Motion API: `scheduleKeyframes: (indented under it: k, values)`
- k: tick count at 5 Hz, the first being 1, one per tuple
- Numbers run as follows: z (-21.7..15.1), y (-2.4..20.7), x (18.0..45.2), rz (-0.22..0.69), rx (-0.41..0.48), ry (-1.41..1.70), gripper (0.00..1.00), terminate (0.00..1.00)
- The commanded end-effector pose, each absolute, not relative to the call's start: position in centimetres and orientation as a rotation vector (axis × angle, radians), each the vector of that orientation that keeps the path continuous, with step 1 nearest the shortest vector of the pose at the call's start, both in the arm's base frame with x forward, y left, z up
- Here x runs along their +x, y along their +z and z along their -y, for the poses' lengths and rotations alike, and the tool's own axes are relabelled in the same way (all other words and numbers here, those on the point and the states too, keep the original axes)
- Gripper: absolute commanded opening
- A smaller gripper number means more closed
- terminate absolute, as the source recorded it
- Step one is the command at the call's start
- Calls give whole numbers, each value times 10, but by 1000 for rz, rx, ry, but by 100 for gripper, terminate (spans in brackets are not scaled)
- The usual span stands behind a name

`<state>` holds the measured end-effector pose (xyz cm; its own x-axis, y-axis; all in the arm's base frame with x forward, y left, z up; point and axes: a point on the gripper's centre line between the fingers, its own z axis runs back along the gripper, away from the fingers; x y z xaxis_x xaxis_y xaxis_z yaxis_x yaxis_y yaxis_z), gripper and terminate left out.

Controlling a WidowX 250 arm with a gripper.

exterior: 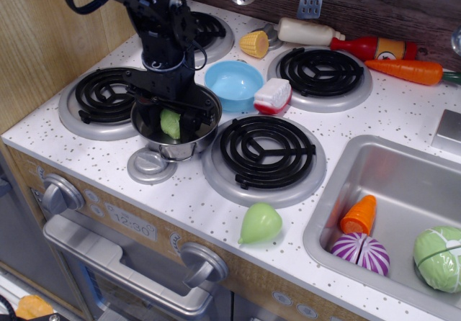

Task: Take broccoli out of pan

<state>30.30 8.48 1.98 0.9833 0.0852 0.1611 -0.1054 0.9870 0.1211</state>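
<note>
The broccoli [171, 124], a small light-green floret, sits inside the pan [205, 135], a shiny steel pot at the front of the stove between two burners. My black gripper [170, 118] reaches straight down into the pan. Its fingers [189, 119] stand on either side of the broccoli and press against it. The broccoli is still low inside the pan, below the rim. The pan's bottom is mostly hidden by the gripper.
A flat grey lid [150, 165] lies just in front of the pan. A light blue bowl [234, 83] and a red-and-white toy [272, 96] are behind it. A pale-green teardrop vegetable [260, 223] lies near the front edge. The sink [338, 191] at right holds several toys.
</note>
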Motion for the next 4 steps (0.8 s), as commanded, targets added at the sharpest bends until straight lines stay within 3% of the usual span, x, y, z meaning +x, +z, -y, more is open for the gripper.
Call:
scheduleKeyframes:
  k: [1, 2, 3, 4]
  values:
    - [-109, 91, 324, 211, 234, 66, 0, 0]
    - [-136, 119, 329, 187, 306, 42, 0, 0]
    - [-174, 119, 324, 235, 369, -12, 0, 0]
    - [-203, 99, 325, 293, 361, -46, 0, 0]
